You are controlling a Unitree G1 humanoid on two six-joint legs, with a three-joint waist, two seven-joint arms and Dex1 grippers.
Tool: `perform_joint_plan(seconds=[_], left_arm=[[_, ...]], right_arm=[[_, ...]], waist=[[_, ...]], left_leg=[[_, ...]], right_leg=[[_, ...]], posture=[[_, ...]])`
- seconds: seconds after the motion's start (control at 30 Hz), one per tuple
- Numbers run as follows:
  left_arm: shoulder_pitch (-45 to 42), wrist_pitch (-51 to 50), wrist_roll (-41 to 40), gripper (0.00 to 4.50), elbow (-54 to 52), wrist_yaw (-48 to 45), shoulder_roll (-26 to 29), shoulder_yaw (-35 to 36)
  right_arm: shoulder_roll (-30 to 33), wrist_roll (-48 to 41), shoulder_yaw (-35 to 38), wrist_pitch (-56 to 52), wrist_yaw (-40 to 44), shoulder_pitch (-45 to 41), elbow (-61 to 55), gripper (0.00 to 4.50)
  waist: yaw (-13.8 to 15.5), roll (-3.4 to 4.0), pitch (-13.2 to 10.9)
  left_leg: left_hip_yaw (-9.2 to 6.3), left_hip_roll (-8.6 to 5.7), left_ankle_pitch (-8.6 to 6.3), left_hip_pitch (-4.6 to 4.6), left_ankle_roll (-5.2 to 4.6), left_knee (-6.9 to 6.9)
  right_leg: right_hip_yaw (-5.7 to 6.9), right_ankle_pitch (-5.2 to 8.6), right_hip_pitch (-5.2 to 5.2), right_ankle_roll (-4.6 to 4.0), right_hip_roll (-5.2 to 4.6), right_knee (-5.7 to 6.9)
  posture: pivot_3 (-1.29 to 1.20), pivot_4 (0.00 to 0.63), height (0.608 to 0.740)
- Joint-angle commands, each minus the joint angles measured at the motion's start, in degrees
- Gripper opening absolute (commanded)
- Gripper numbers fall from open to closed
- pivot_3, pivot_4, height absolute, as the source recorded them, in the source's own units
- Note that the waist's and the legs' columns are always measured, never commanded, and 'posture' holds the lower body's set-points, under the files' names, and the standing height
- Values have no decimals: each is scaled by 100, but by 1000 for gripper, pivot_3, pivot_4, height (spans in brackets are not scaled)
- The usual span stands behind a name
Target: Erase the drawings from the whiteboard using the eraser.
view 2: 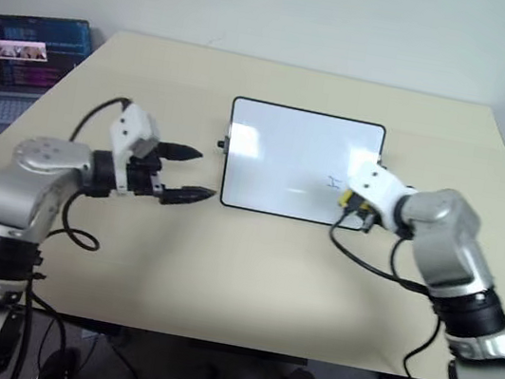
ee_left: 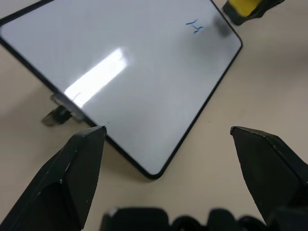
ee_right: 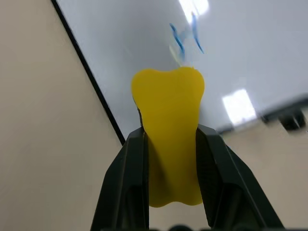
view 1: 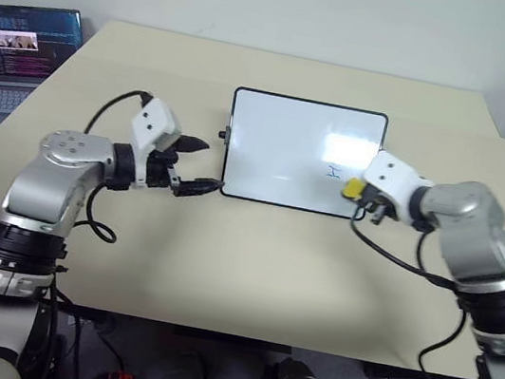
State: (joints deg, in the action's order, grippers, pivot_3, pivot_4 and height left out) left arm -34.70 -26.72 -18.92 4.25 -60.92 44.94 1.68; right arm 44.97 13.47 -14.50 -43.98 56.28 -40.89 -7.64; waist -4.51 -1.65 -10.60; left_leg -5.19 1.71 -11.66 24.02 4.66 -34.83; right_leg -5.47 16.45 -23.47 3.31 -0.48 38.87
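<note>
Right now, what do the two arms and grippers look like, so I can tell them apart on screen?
Both arms are silver-grey metal with black joint bands and a loose black cable each. The left gripper has a white housing and two black, pointed fingers. The right gripper has the same white housing and black jaws. No markings are visible.

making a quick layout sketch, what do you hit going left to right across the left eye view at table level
laptop → left gripper, open, by the board's near left corner → whiteboard → blue H-shaped drawing → yellow eraser held in the right gripper
</note>
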Motion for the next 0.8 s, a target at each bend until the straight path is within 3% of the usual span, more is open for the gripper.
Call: perform_joint_plan(seconds=[0.03,0.3,0.8], left_arm=[[-172,196,42,4500,101,-145,258,156],[-274,217,6,4500,125,-205,353,177],[-281,150,-44,4500,73,-221,329,180]], right_arm=[[616,-159,753,563,-83,17,15,980],[813,-537,1144,1010,-160,-184,464,979],[828,-691,1072,1330,-235,-353,882,979]], waist=[[6,12,-25],[-28,15,-32],[-19,19,-38]], left_leg=[[2,-3,-1,1,0,0],[12,-3,-1,-7,0,-3],[12,-3,-1,-7,1,-6]], right_leg=[[0,2,0,2,-4,0],[-7,3,4,3,-4,7],[-7,2,4,2,-5,10]], posture=[[0,150,740],[0,150,740],[0,150,740]])
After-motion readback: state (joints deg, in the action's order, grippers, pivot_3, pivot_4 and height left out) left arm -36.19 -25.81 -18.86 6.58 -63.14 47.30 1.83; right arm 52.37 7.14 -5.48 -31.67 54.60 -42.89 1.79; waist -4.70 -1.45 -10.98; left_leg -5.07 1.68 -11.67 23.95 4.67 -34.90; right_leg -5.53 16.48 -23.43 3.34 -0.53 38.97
